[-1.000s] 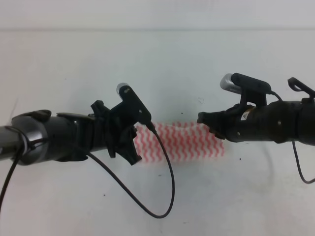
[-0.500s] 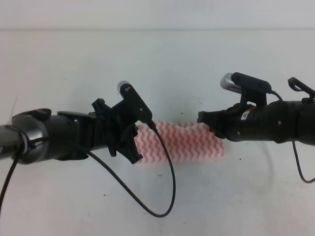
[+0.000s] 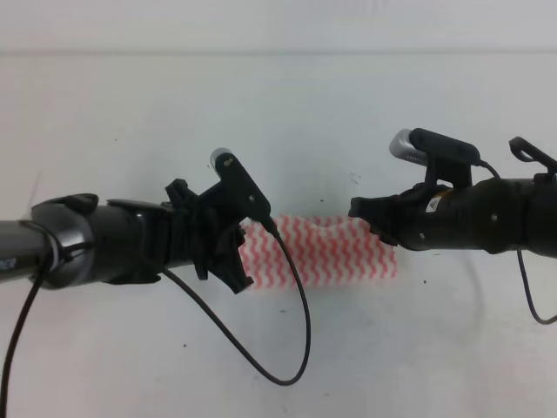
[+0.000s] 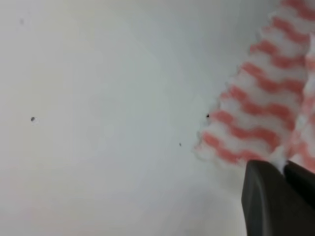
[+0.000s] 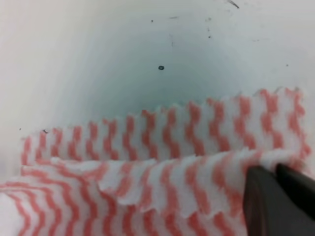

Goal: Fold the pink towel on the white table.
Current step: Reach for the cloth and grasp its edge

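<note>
1. Pink towel (image 3: 326, 248) is the only coloured thing we see on the white table (image 3: 278, 104), which fills nearly the whole exterior high view and carries a few tiny dark specks. The towel lies as a long folded band near the middle of the table, running between our two arms.
2. Our left arm reaches in from the left edge of the exterior high view, a black cable looping down from it over the table. Our right arm comes in from the right edge, with its wrist camera on top.
3. In the right wrist view the towel (image 5: 162, 162) shows in layers: one striped layer lies flat on the table behind, and another wrinkled, folded layer lies over it in front.
4. Left gripper (image 3: 228, 261) sits at the band's left end. In the left wrist view its dark fingers (image 4: 268, 201) stand side by side at the lower right, pinched on a corner of the towel (image 4: 261, 108), which spreads away from them up and to the right; bare table lies to the left.
5. Right gripper (image 3: 370, 218) sits at the band's upper right end. In the right wrist view its two dark fingers (image 5: 266, 201) stand together at the lower right, clamped on the edge of the top folded layer.
</note>
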